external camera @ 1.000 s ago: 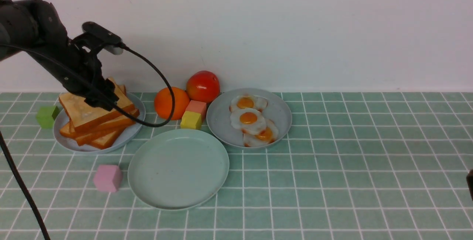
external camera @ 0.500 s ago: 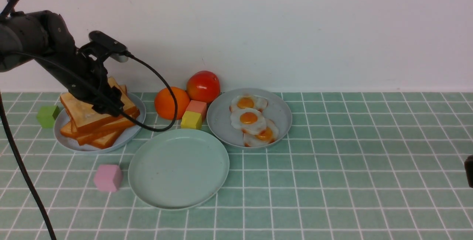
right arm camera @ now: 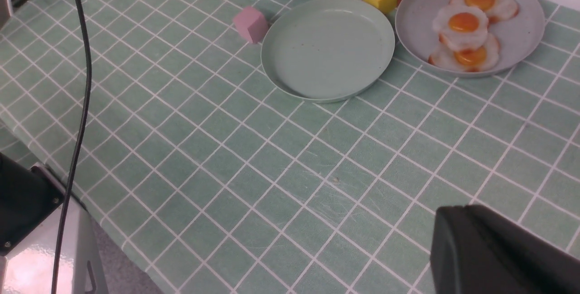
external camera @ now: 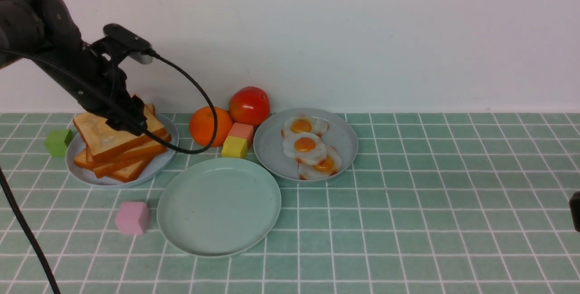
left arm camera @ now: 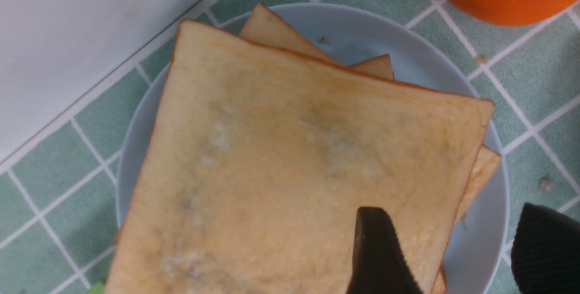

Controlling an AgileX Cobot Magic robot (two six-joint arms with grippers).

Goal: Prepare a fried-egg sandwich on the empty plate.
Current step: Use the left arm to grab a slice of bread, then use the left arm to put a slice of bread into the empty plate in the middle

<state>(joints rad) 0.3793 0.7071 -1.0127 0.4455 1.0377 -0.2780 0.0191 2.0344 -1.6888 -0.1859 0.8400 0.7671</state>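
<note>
Several golden toast slices [external camera: 102,139] are stacked on a grey-blue plate [external camera: 156,166] at the back left. My left gripper [external camera: 131,124] hangs open over the stack's right edge. In the left wrist view one of its fingers [left arm camera: 376,248] is above the top toast slice [left arm camera: 290,149] and the other lies beyond the plate's rim [left arm camera: 491,235]. Nothing is gripped. The empty plate [external camera: 217,203], mint green, sits in front at the middle. Three fried eggs [external camera: 304,146] lie on a second grey-blue plate [external camera: 272,149]. My right gripper [external camera: 575,211] is shut and empty, high above the table at the far right edge.
An orange [external camera: 210,126], a tomato [external camera: 248,105], a salmon block [external camera: 241,132] and a yellow block [external camera: 234,147] crowd between the two grey-blue plates. A green block [external camera: 58,142] sits left of the toast, and a pink block [external camera: 132,218] left of the mint plate. The wall is close behind.
The left arm dipped toward the toast half a second ago and has come back up slightly. The toast stack has stayed put. The right gripper has barely moved.
</note>
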